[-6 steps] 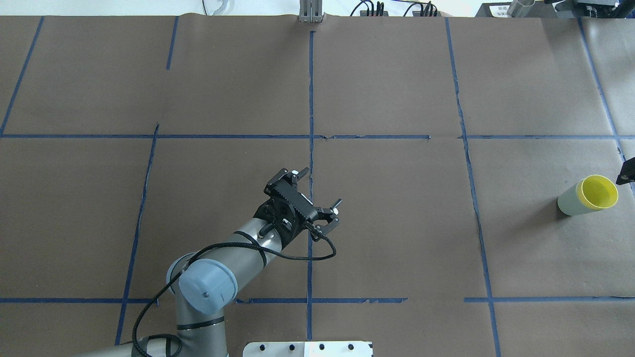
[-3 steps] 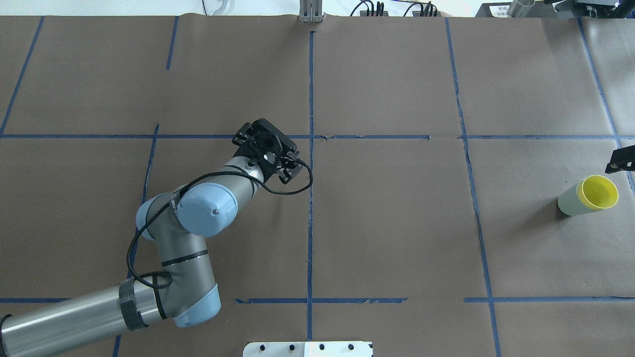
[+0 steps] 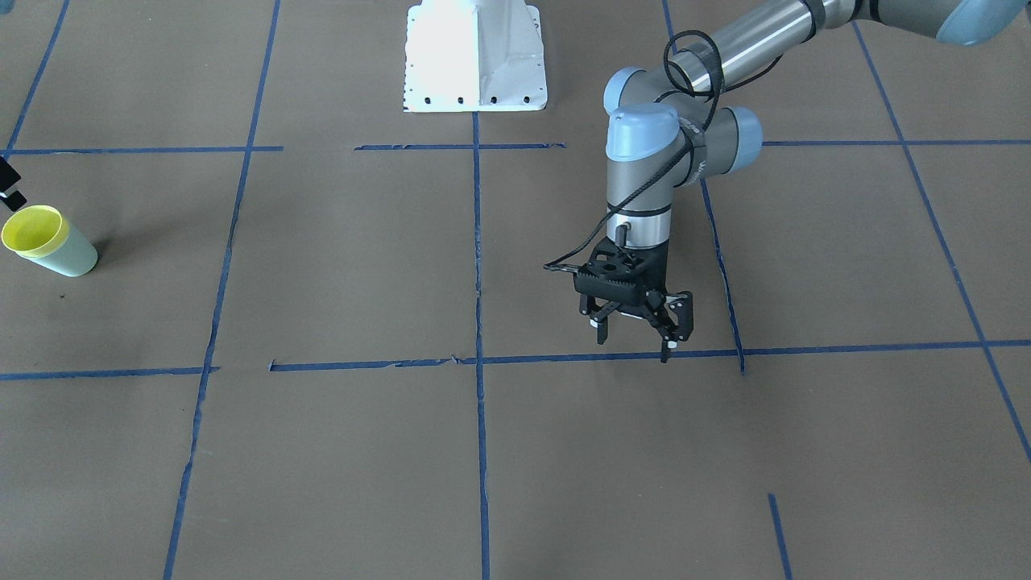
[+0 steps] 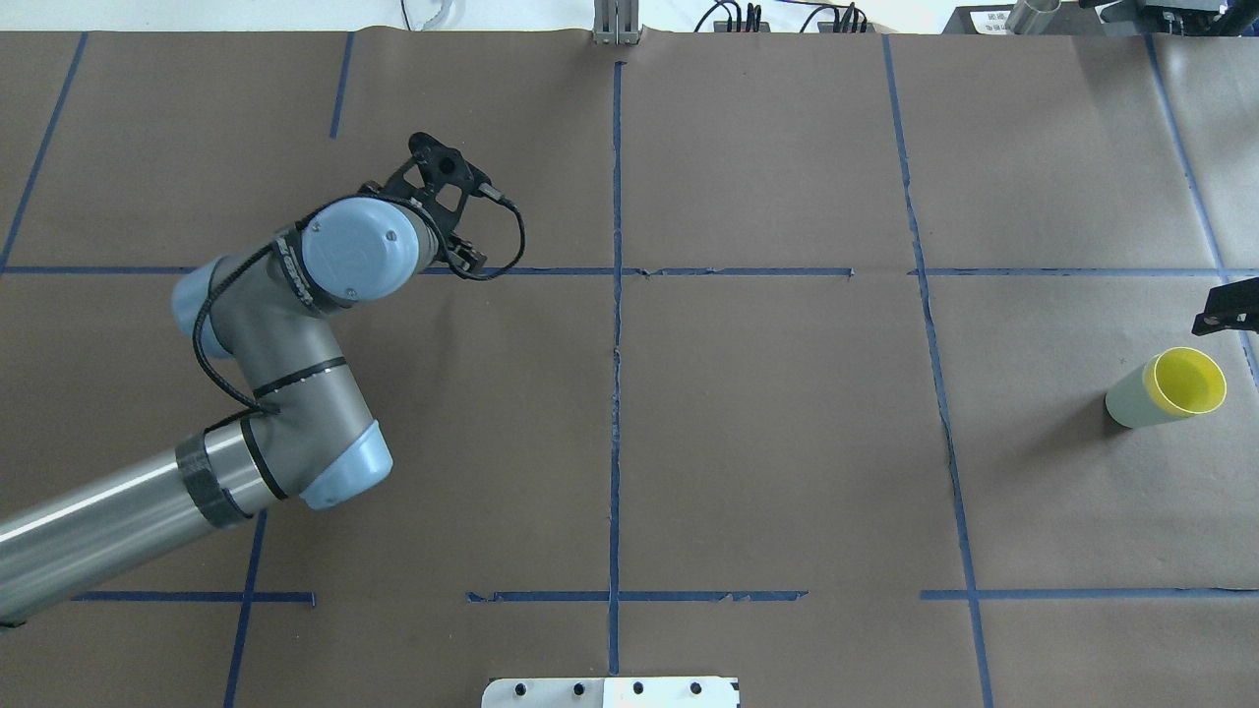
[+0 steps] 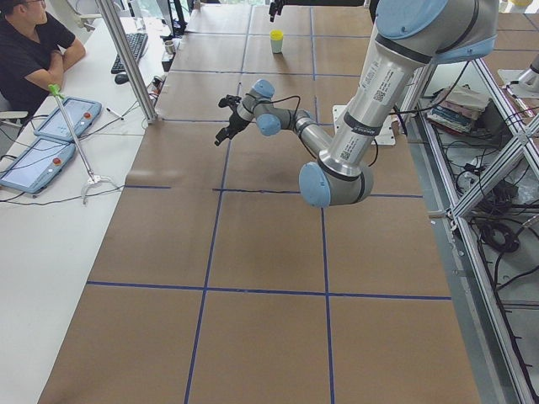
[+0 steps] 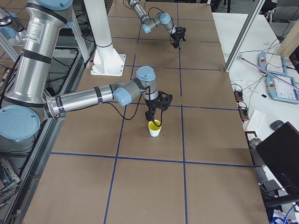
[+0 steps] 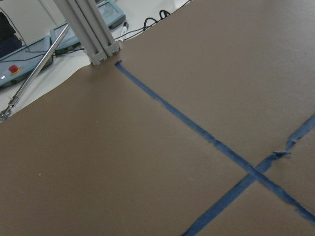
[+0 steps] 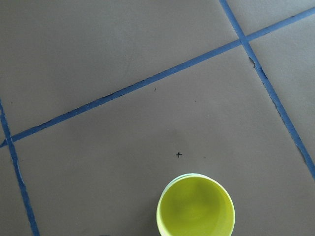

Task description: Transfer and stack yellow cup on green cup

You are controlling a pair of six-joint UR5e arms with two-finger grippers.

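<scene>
The yellow cup (image 4: pixel 1190 381) sits nested inside the green cup (image 4: pixel 1131 404), and the pair stands upright at the table's right side. The stack also shows in the front view, with the yellow cup (image 3: pixel 31 229) inside the green cup (image 3: pixel 71 256), and from above in the right wrist view (image 8: pixel 195 211). My right gripper (image 6: pixel 156 112) hangs just above and beside the stack, open and holding nothing; only one fingertip (image 4: pixel 1225 315) shows overhead. My left gripper (image 3: pixel 634 338) is open and empty, pointing down over the left-centre of the table, far from the cups.
Brown paper with blue tape lines (image 4: pixel 616 295) covers the table. The white robot base plate (image 3: pixel 475 56) is at the near edge. An aluminium post (image 4: pixel 616 25) stands at the far edge. A seated person (image 5: pixel 34 42) and control tablets (image 5: pixel 63 118) are beyond it.
My left arm has swung from the table's centre to the far left, its gripper now pointing down. My right gripper's fingertip has drawn a little away from the stacked cups, which have not moved.
</scene>
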